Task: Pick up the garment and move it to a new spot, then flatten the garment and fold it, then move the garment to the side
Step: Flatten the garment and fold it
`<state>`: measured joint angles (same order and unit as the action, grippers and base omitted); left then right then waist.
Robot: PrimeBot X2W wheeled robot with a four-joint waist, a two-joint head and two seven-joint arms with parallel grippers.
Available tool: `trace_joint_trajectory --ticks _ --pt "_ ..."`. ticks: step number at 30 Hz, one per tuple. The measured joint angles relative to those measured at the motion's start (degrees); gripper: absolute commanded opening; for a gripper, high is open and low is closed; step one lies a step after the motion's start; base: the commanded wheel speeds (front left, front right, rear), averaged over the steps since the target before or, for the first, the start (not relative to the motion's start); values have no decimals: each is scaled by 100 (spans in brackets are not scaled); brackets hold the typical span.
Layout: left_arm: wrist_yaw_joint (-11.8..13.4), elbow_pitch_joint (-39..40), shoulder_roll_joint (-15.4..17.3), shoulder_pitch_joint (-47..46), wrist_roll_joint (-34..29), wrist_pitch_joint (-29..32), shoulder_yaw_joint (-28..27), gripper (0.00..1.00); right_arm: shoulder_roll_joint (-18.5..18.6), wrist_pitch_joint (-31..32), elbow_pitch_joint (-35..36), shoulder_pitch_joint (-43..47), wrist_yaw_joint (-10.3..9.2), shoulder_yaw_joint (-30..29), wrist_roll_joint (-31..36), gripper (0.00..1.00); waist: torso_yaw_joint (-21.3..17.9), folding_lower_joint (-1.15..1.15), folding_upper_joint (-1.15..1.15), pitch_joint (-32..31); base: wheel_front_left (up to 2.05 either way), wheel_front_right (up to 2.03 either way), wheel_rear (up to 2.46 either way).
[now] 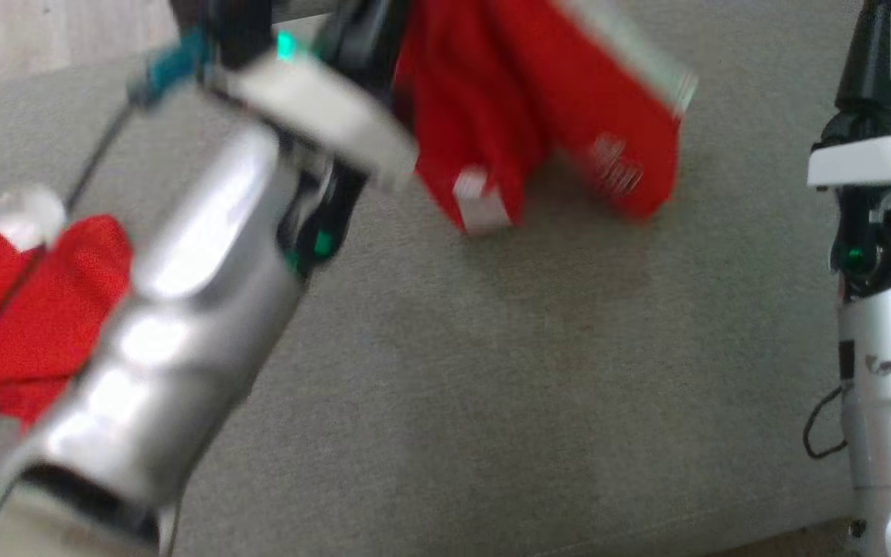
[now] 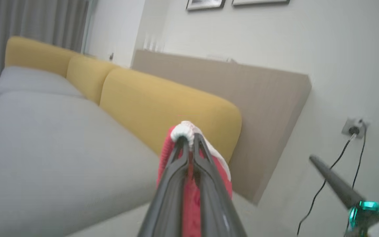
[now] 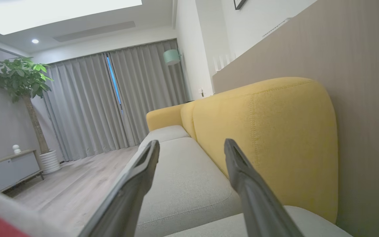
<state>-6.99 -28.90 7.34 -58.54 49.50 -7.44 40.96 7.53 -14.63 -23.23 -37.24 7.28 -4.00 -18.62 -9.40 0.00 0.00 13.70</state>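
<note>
Garment point(image 1: 492, 116), red with white trim, hangs in folds above the grey sofa seat point(image 1: 530, 371), length running downward from the left gripper point(image 2: 188, 140) pinching its white edge; right gripper point(image 3: 192, 146) gapes wide, empty.

Past the right gripper point(image 3: 192, 143), a grey sofa point(image 3: 183, 177) with yellow back cushions point(image 3: 265, 131) runs toward grey curtains point(image 3: 110, 105); left of it, a potted tree point(image 3: 21, 79) (bright leaves) on pale wood floor point(image 3: 77, 184).
</note>
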Motion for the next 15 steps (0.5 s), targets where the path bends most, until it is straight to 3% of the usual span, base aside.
trace_joint_trajectory --ticks 6,15 --pt "104 378 839 1645 -136 115 456 0 -142 174 446 375 0 -84 154 100 324 0 0 -5 0 0 0" --pt "315 293 1112 2302 -387 -126 711 0 -166 408 672 877 0 -208 299 100 710 0 0 -57 0 0 0"
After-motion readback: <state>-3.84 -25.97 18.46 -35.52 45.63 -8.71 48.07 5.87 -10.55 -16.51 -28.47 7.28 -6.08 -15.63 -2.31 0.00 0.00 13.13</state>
